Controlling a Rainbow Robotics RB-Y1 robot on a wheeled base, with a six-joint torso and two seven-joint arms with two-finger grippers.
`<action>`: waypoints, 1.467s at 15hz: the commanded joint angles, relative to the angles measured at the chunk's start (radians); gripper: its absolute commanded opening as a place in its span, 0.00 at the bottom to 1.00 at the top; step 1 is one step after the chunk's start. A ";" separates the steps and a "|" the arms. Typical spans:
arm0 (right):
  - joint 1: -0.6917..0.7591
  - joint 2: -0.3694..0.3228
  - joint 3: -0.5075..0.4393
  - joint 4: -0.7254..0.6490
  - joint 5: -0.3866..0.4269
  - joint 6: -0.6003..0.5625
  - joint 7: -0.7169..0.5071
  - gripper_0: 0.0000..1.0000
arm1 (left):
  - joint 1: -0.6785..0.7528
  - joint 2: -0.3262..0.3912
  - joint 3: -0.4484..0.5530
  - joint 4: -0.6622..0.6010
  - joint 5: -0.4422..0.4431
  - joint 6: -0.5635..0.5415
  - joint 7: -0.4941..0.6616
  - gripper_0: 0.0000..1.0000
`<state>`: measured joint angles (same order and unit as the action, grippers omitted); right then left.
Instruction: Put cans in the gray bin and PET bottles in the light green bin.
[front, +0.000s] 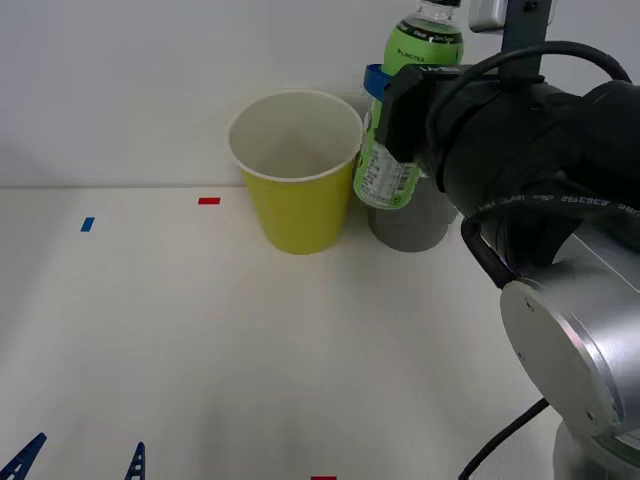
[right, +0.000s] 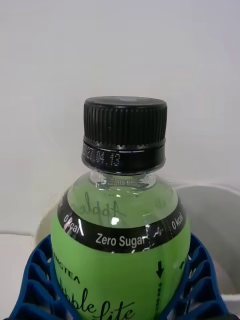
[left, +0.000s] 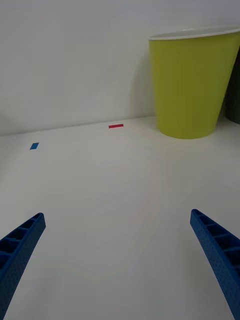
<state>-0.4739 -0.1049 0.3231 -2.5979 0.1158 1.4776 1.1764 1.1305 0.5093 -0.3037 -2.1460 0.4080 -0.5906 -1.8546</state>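
My right gripper (front: 380, 95) is shut on the PET bottle (front: 388, 175), a clear-green bottle with a black cap and a green-and-white label. It holds the bottle upright in the air, over the gap between the two bins. The light green bin (front: 297, 215) stands at the table's middle back with its pale inside showing. The gray bin (front: 410, 228) stands just to its right, largely hidden by the bottle and my right arm. In the right wrist view the blue fingers (right: 35, 282) clasp the bottle (right: 122, 240) below its shoulder. My left gripper (front: 80, 462) rests open, low at the near left.
A red tape mark (front: 208, 200) and a blue one (front: 87, 224) lie left of the bins, and another red mark (front: 322, 478) sits at the front edge. A white wall stands close behind the bins. In the left wrist view, bare table stretches toward the light green bin (left: 192, 85).
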 joint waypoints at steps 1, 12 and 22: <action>-0.135 0.005 -0.003 0.111 -0.027 -0.002 -0.006 0.00 | 0.000 0.000 0.000 0.000 0.000 0.000 0.000 1.00; -0.311 -0.015 -0.007 0.549 -0.125 -0.365 -0.034 0.00 | 0.000 0.000 0.000 0.000 0.000 0.000 0.000 1.00; -0.417 0.004 0.007 0.964 -0.136 -0.732 -0.058 0.00 | 0.000 0.000 0.000 0.000 0.000 0.000 0.000 1.00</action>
<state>-0.8813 -0.0974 0.3284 -1.6583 -0.0187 0.7667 1.1207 1.1305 0.5093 -0.3037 -2.1460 0.4080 -0.5906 -1.8546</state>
